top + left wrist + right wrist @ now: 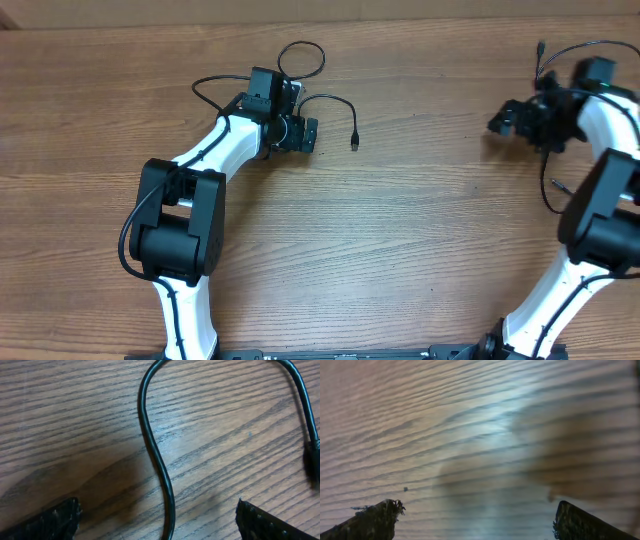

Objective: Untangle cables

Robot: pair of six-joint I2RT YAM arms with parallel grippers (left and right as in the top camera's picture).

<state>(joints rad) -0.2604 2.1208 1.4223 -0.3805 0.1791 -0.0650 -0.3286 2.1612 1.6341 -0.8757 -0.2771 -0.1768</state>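
The black cable (157, 460) lies on the worktop (60, 420), snaking between the left fingers (50, 522), which are spread wide and clear of it, while the right fingers (370, 520), also spread, grasp nothing.

Lit evenly from above in the overhead view, with faint shadows on the brown wood-grain tabletop (420, 230). Sharp from the left wrist on the thin black cable (159, 460), dim at lower left. Blurred from the right wrist, with pale bluish glare mid-frame and shadow at upper right.
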